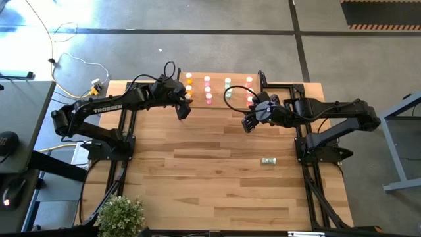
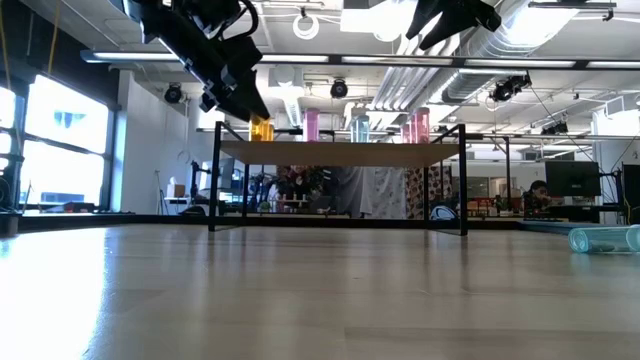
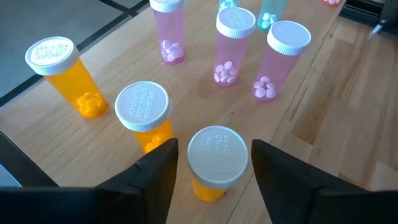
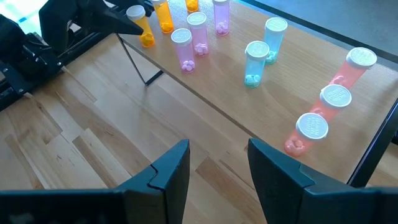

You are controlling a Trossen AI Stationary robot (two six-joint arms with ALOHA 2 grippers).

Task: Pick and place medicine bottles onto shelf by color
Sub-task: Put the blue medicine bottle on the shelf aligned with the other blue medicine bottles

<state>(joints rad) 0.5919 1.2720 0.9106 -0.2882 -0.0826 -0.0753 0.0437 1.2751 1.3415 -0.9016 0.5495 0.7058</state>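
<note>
Medicine bottles: small capped cylinders, standing upright on the shelf at the far edge of the table, sorted in rows by colour, orange at the left end, then pink, pale teal, and red at the right end.

Orange group: three bottles. The nearest orange bottle stands between the fingers of the left tool, at the shelf's left front corner. The fingers are spread with a gap on each side of the cap, so the tool is released, not gripping. Judged a placement just made, beside its own colour.

Pink group: three, each with a few pills at the bottom.

Red group: three, in a line near the shelf's right end.

Loose item: one teal bottle lying on its side on the table, well apart from the shelf, near the right arm's base. Judged still to be shelved.

Right tool: hanging above the table before the shelf, fingers apart, holding nothing.

Teal group: two standing on the shelf.
</note>
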